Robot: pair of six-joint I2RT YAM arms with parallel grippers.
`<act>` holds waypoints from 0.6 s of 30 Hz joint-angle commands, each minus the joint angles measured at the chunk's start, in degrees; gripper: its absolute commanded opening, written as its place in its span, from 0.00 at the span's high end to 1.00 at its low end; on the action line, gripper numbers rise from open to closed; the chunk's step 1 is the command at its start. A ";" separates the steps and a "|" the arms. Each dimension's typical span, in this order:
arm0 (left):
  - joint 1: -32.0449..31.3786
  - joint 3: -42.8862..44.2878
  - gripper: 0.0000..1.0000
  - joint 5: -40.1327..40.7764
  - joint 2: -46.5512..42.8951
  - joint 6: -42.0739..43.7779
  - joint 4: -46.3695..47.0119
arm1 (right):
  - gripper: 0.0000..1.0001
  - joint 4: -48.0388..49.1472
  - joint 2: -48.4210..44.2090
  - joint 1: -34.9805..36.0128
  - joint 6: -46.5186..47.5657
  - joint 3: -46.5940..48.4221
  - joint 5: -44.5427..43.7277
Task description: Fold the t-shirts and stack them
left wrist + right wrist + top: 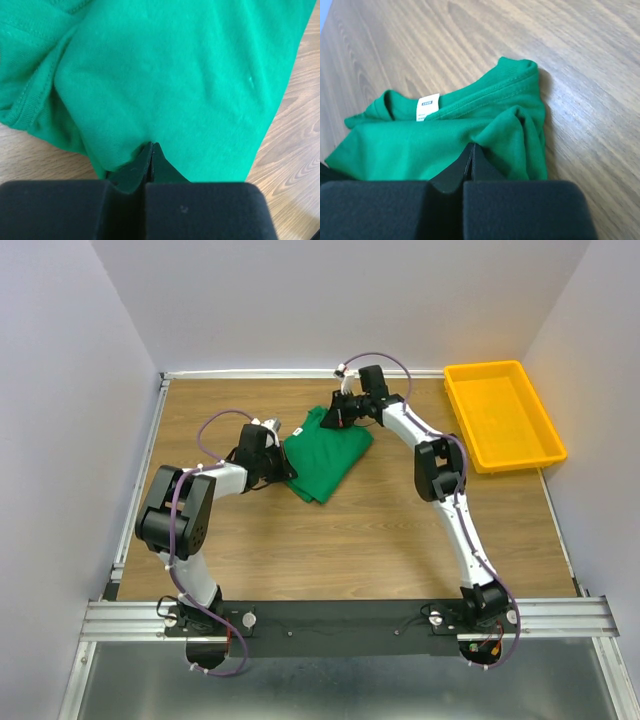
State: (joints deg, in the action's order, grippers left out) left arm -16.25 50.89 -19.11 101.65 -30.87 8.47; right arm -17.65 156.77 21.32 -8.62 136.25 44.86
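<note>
An emerald-green t-shirt (327, 452) lies partly folded on the wooden table, left of centre toward the back. My left gripper (287, 462) is at its left edge. In the left wrist view the jaws (152, 146) are pressed together on a pinch of the green cloth (175, 75), with creases running to the tips. My right gripper (337, 420) is at the shirt's far end by the collar. Its jaws (471, 146) are shut on a bunched fold of the shirt (420, 145), just below the white neck label (427, 106).
A yellow plastic tray (548, 430) stands at the back right corner of the table. White walls close in the table on three sides. The black arm rail (340, 615) runs along the near edge.
</note>
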 commanded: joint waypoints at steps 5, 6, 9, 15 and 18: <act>-0.01 -1.24 1.00 -0.84 1.54 0.73 1.20 | 1.00 6.22 1.53 0.22 -10.08 1.39 -9.69; -0.10 -1.06 1.00 -0.75 1.62 0.73 0.94 | 1.00 7.70 1.00 -0.14 -10.62 1.22 -9.62; -0.01 -0.54 1.00 0.65 1.89 0.73 -0.11 | 0.87 8.25 -1.46 -2.16 -10.01 1.57 -7.78; 0.78 -0.61 1.00 12.60 -0.74 -4.53 -4.52 | 0.68 7.55 -10.93 -8.04 -3.87 -9.14 -6.46; 0.78 -0.27 0.96 15.60 -3.64 -6.91 -4.26 | 0.68 6.58 -14.81 -10.33 1.66 -17.48 2.04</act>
State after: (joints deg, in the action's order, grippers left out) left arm -16.14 50.85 -12.16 101.16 -34.46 6.94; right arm -11.09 148.64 13.91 -13.76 125.25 39.90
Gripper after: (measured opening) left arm 0.015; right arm 0.315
